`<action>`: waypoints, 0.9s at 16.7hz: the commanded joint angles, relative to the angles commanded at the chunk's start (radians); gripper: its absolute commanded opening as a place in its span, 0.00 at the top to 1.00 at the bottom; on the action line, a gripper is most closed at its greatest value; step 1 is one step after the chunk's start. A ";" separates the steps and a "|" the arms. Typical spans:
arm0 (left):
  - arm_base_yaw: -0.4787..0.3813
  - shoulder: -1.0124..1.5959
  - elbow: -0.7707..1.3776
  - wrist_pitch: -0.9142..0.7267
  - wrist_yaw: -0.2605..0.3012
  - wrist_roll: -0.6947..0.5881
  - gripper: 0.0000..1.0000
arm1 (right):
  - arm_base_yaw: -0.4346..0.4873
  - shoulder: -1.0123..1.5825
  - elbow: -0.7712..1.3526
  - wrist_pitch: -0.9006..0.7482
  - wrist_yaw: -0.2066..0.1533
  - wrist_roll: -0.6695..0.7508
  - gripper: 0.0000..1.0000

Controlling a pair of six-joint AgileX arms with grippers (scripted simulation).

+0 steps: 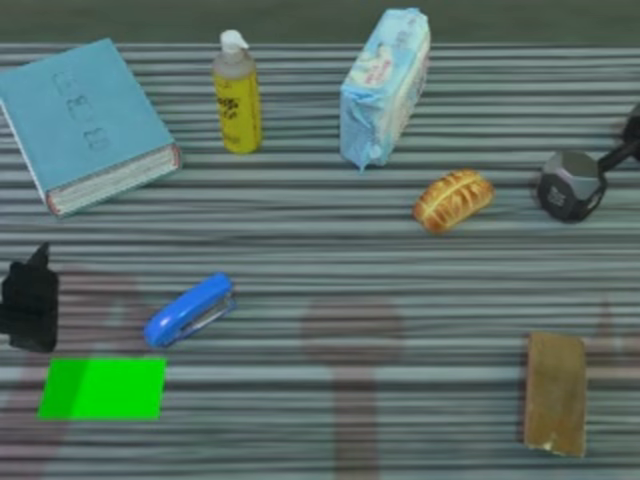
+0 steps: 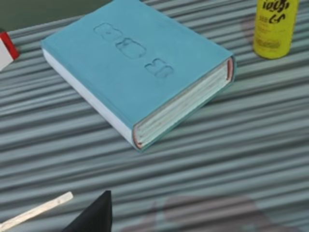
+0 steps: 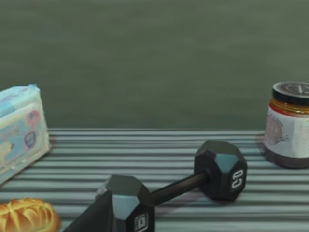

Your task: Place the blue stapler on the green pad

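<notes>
**Stapler lying free beside the pad, left gripper off to its side**

The blue stapler (image 1: 190, 310) is seen lying on the striped table (image 1: 330, 250), resting on its own and held by nothing. It is set just beyond the upper right corner of the green pad (image 1: 103, 388), near it but not on it, and is angled with one end pointing toward the pad.

The left gripper (image 1: 30, 300) is found at the table's left edge, just above the pad's left end and well to the left of the stapler, apart from both. Whether its fingers are wide or narrow cannot be told from any view.

A light-blue book (image 1: 85, 120) lies farther from the pad, beyond the gripper. The right gripper is not seen in the top view.
</notes>
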 joint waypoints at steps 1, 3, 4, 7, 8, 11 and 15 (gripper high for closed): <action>-0.019 0.103 0.069 -0.057 0.000 0.026 0.00 | 0.000 0.000 0.000 0.000 0.000 0.000 0.00; -0.060 0.317 0.210 -0.173 0.000 0.081 0.00 | 0.000 0.000 0.000 0.000 0.000 0.000 0.00; -0.081 0.423 0.280 -0.232 0.001 0.108 0.00 | 0.000 0.000 0.000 0.000 0.000 0.000 0.00; -0.143 0.716 0.485 -0.400 0.004 0.188 0.00 | 0.000 0.000 0.000 0.000 0.000 0.000 0.00; -0.163 0.802 0.550 -0.452 0.005 0.213 0.00 | 0.000 0.000 0.000 0.000 0.000 0.000 0.00; -0.215 1.026 0.728 -0.587 0.009 0.280 0.00 | 0.000 0.000 0.000 0.000 0.000 0.000 0.00; -0.264 1.247 0.905 -0.709 0.009 0.344 0.00 | 0.000 0.000 0.000 0.000 0.000 0.000 0.00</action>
